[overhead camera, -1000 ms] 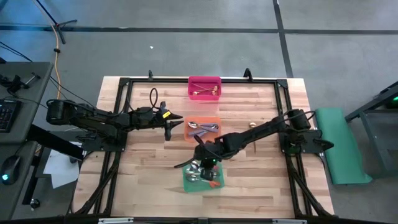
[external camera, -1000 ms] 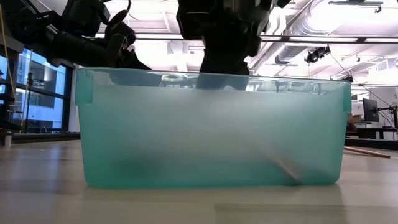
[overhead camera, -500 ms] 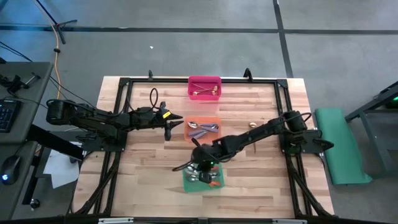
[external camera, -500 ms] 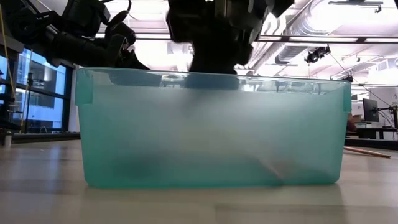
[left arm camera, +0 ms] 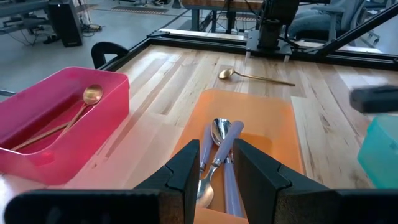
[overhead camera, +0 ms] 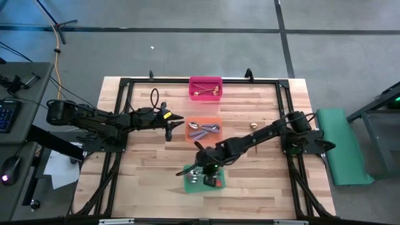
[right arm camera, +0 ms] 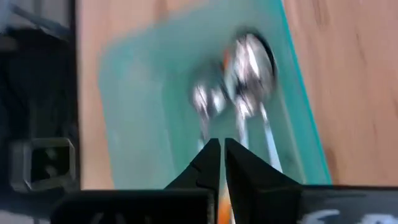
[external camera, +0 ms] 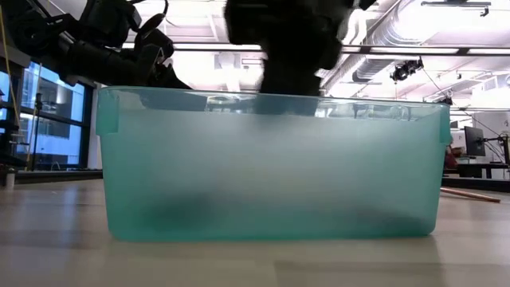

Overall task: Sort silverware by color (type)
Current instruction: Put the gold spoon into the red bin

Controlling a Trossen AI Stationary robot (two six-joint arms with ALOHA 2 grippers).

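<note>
Right hand (overhead camera: 201, 164): nearly shut, nothing seen held, over the green bin (overhead camera: 189, 185), lower centre.
Spoons (right arm camera: 245, 81): directly ahead, handles toward it.
Left hand (overhead camera: 169, 124): partly open, farther.

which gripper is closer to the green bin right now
Right. The right gripper hangs directly over the green bin, above the spoons in it. The left gripper waits farther up the table, beside the orange bin.

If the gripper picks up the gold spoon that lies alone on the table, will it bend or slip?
The gold spoon looks like metal, so probably stiff. Its shiny, thin handle may slip or pivot between fingers. It lies flat on the table, so likely hard to get under.
</note>
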